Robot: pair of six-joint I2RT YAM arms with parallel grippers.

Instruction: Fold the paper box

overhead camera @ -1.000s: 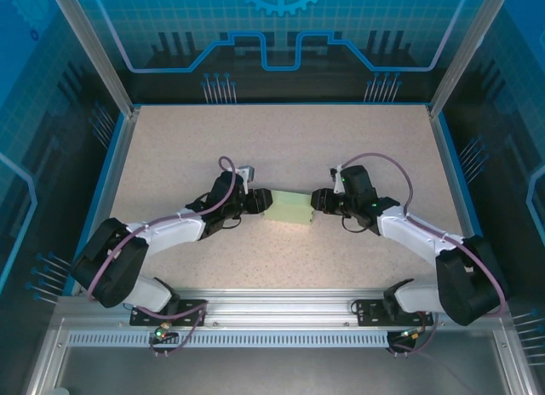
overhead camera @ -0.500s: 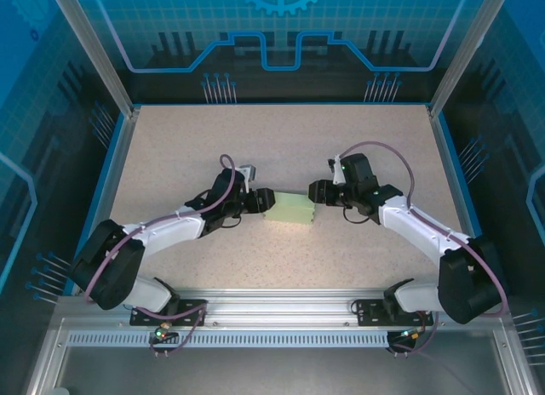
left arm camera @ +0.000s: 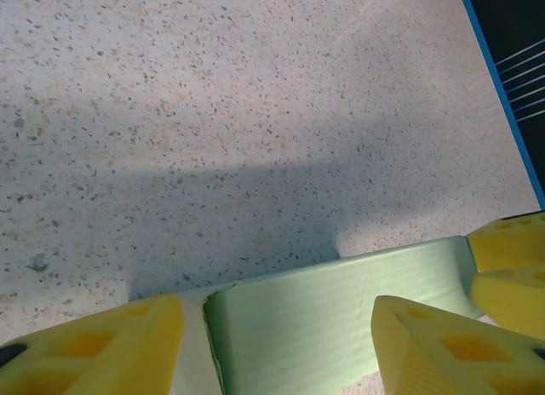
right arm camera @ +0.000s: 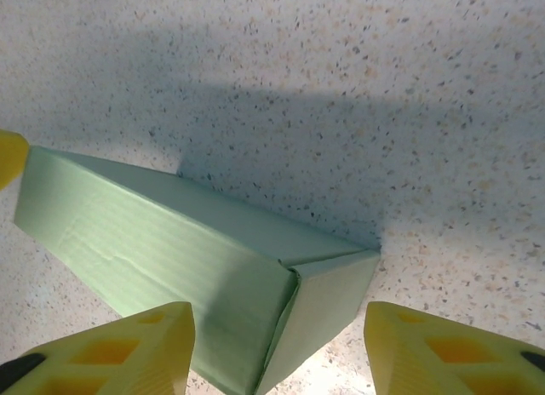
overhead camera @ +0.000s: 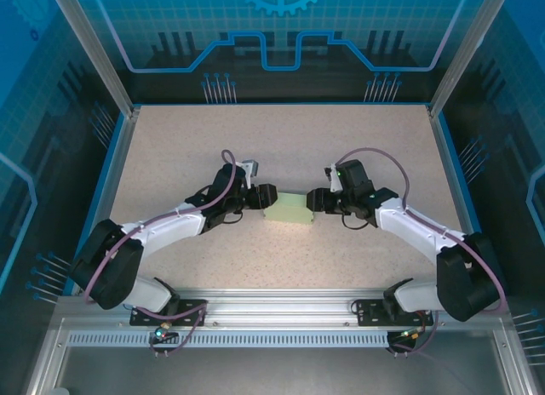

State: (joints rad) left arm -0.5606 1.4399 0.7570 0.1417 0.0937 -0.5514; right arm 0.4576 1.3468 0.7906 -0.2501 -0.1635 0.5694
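The paper box (overhead camera: 289,209) lies folded as a small pale mint-green rectangular box in the middle of the table. My left gripper (overhead camera: 266,197) sits at its left end and my right gripper (overhead camera: 313,199) at its right end, both open. In the left wrist view the box (left arm camera: 341,314) lies between the yellow fingers (left arm camera: 94,348) of the left gripper (left arm camera: 277,306), its end flap by the left finger. In the right wrist view the closed end of the box (right arm camera: 328,306) sits between the spread fingers (right arm camera: 443,344) of the right gripper (right arm camera: 279,314).
The speckled beige table (overhead camera: 281,140) has a raised blue rim (overhead camera: 460,174) at back and sides. Aluminium posts (overhead camera: 94,54) rise at the back corners. A metal rail (overhead camera: 281,301) runs along the near edge by the arm bases.
The left gripper has risen a little at the box's left end. The right gripper rose off the right end and came back down. The box has barely moved.
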